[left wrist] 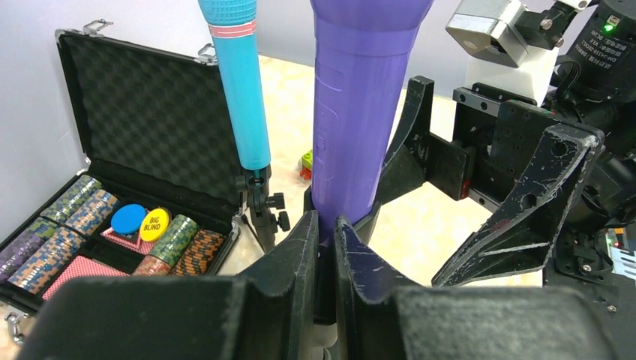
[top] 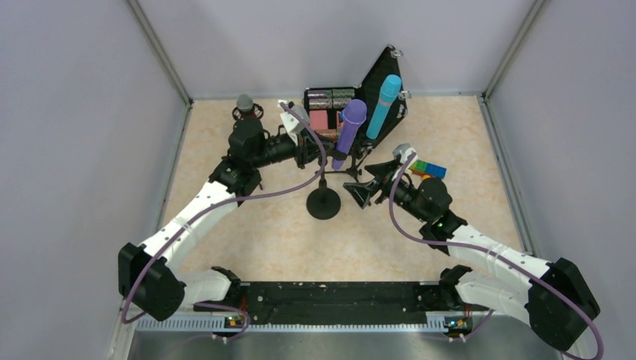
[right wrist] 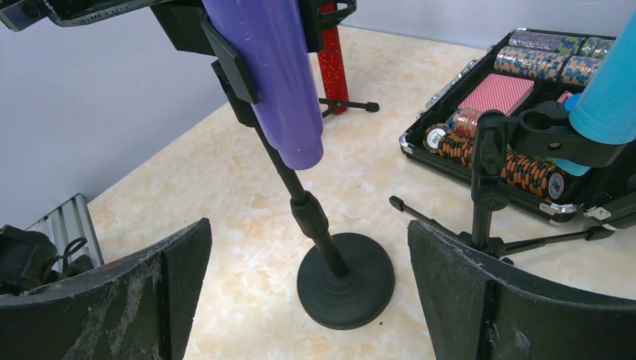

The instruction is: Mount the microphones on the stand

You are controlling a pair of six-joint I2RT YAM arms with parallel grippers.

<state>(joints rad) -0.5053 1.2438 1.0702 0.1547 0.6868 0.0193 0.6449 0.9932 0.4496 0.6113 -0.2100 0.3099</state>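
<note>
The purple microphone [top: 349,129] sits tilted in the clip of the round-base stand [top: 323,204]. My left gripper [top: 311,148] is shut on the stand's clip stem just below it; in the left wrist view the gripper [left wrist: 324,221] pinches the dark stem under the purple microphone [left wrist: 360,105]. The light blue microphone [top: 384,105] stands in a tripod stand [right wrist: 484,187]. The red microphone [top: 244,105] stands in another stand at the back left. My right gripper [top: 369,181] is open and empty beside the round-base stand [right wrist: 345,277].
An open black case of poker chips [top: 341,100] lies behind the stands, also in the left wrist view [left wrist: 150,150]. A multicoloured brick car [top: 429,169] lies right of the right gripper. Grey walls close in the table on three sides.
</note>
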